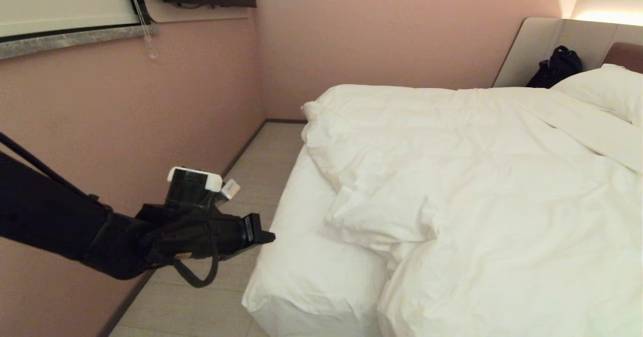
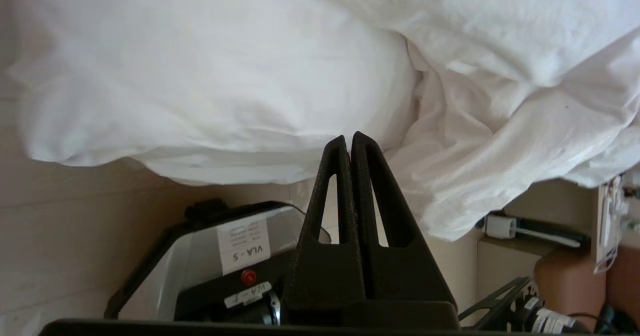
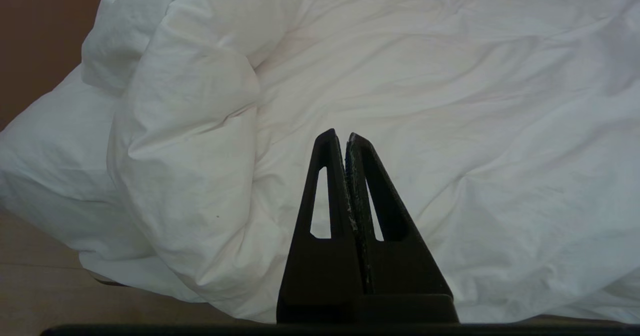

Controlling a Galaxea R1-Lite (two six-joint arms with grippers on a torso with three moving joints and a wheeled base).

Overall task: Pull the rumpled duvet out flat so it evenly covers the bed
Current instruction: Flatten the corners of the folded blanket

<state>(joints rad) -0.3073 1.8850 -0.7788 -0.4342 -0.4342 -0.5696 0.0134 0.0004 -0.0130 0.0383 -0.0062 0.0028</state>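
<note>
The white duvet (image 1: 477,176) lies rumpled over the bed (image 1: 306,271), bunched and folded back from the near left corner, where the fitted sheet is bare. My left gripper (image 1: 270,236) hangs shut and empty over the floor, just left of that bare corner and pointing at it. In the left wrist view its tips (image 2: 350,138) sit before the mattress corner (image 2: 210,75), with the duvet's hanging fold (image 2: 500,140) beside them. My right gripper (image 3: 340,136) is shut on nothing, apart from the duvet (image 3: 425,100), and is outside the head view.
A pink wall (image 1: 125,116) runs close along the left, leaving a narrow strip of pale floor (image 1: 251,176) beside the bed. A pillow (image 1: 608,88) and a black bag (image 1: 555,68) sit at the headboard end. My own base (image 2: 215,256) is below the left gripper.
</note>
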